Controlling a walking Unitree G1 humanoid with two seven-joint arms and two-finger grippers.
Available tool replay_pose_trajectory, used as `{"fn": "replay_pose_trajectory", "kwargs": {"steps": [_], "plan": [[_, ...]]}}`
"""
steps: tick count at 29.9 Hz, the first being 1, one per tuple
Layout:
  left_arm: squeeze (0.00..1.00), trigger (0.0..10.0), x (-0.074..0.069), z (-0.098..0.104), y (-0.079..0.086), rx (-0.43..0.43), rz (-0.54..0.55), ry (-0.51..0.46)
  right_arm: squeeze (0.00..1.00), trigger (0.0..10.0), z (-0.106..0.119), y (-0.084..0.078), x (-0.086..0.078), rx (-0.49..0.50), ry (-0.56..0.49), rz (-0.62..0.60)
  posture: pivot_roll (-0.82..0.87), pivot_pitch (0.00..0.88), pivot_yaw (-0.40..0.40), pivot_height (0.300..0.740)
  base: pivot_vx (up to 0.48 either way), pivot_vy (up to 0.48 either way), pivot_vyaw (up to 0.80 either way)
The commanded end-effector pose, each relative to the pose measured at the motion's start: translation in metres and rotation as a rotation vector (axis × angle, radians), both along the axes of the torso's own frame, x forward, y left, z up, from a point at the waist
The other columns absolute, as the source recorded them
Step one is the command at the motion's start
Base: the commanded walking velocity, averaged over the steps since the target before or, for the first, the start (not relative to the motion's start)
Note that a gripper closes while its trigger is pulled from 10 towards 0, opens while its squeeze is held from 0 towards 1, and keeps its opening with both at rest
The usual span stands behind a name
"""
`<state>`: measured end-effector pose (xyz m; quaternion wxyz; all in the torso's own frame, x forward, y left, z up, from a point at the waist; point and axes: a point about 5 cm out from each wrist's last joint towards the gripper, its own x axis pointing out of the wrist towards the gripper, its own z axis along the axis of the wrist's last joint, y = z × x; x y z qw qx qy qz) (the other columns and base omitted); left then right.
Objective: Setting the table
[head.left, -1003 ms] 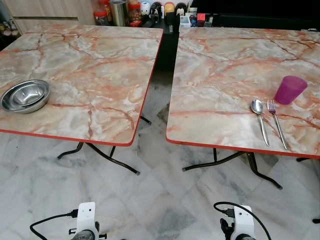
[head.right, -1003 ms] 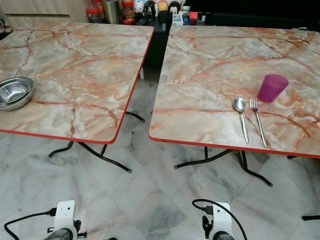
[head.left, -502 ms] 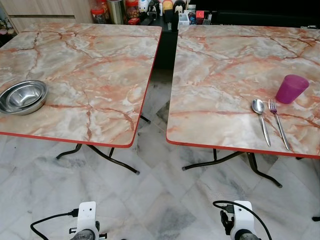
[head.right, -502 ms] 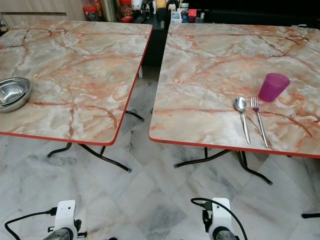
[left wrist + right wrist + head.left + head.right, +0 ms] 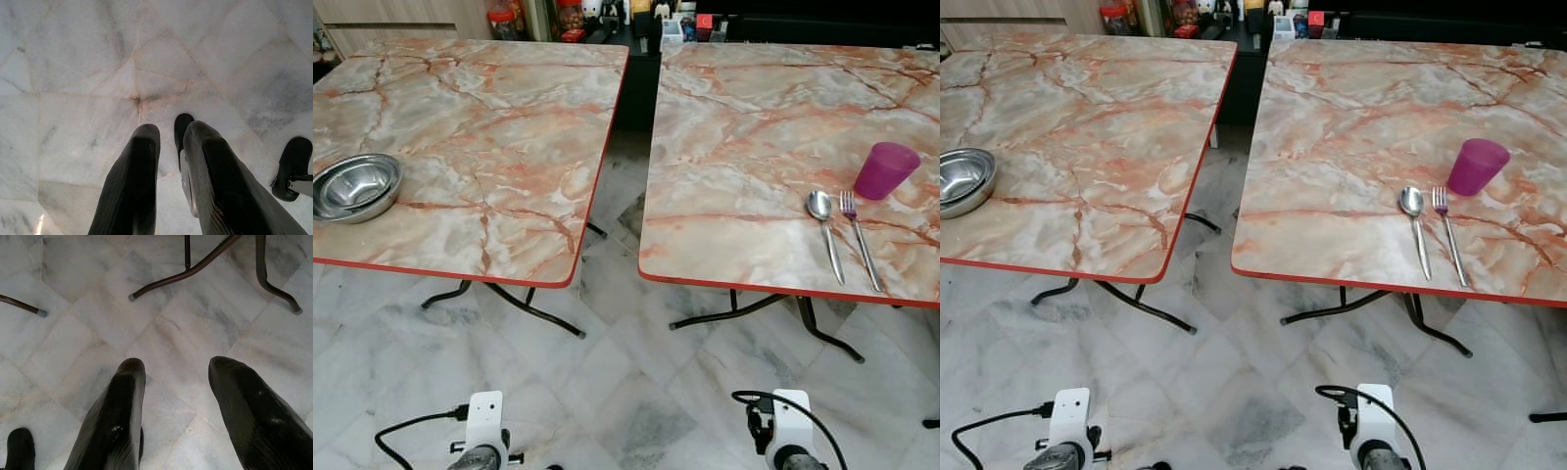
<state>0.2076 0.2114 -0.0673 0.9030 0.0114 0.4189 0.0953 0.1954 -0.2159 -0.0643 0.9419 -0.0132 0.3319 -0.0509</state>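
Tables first: two marble-look ones side by side, the left table and right table, both up ahead of the jaws. Left gripper hangs over the floor, nearly closed and empty; right gripper hangs open. Steel bowls sit nested far left, probably waiting to join the cup, spoon and fork grouped as a place setting.

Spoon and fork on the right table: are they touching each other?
Apart. The left eye view shows a strip of marble tabletop between the spoon and the fork along their whole length; the right eye view shows the same gap.
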Motion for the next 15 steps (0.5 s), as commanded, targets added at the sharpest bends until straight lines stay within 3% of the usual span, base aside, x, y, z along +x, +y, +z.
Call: {"fn": "replay_pose_trajectory", "kwargs": {"steps": [1, 15], "plan": [[0.00, 10.0, -0.0049, -0.0024, 0.0032, 0.008, -0.007, 0.027, 0.00, 10.0, -0.0014, 0.0002, -0.0029, 0.008, 0.001, -0.017, -0.04, 0.171, 0.002, 0.740, 0.000, 0.000, 0.00], [0.00, 10.0, -0.0048, -0.0021, 0.0041, 0.011, -0.012, 0.025, 0.00, 10.0, -0.0009, -0.0006, -0.0035, 0.001, -0.015, -0.049, -0.03, 0.172, 0.010, 0.740, 0.000, 0.000, 0.00]]}}
